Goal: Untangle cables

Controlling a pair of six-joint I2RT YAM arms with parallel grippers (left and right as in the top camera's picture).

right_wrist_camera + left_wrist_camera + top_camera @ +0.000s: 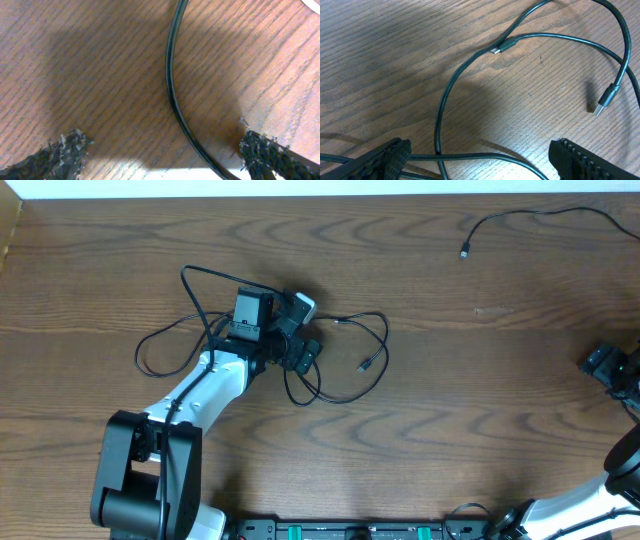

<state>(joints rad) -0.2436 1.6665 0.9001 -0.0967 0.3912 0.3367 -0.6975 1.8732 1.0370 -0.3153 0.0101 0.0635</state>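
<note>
left end effector [481, 159]: apart, straddling cables [439, 120] centre-left (poised to pinch)
right end effector [162, 152]: apart over lone cable [169, 95]

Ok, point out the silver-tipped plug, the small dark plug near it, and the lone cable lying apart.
silver-tipped plug [603, 101]: left wrist view, middle of the plug.
small dark plug [501, 47]: left wrist view, its dark sleeve.
lone cable [465, 251]: overhead view, its plug end.
</note>
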